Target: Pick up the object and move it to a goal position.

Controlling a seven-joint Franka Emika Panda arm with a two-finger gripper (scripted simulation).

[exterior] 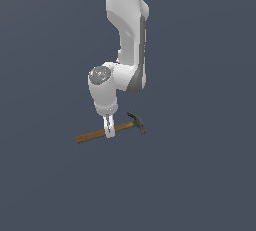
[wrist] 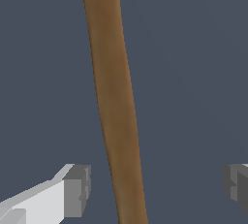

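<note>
The object is a small hammer (exterior: 92,135) with a thin brown wooden handle and a dark metal head, lying on the dark grey floor with its head toward the exterior view's right. My gripper (exterior: 109,131) points straight down over the handle, a bit nearer the head than the middle. In the wrist view the brown handle (wrist: 114,97) runs between my two fingertips (wrist: 77,191), with a clear gap on each side. The gripper (wrist: 157,189) is open and astride the handle, not touching it. The hammer's head lies outside the wrist view.
The white arm (exterior: 127,30) reaches down from the top of the exterior view. A plain dark grey floor (exterior: 200,175) surrounds the hammer. No goal marker shows.
</note>
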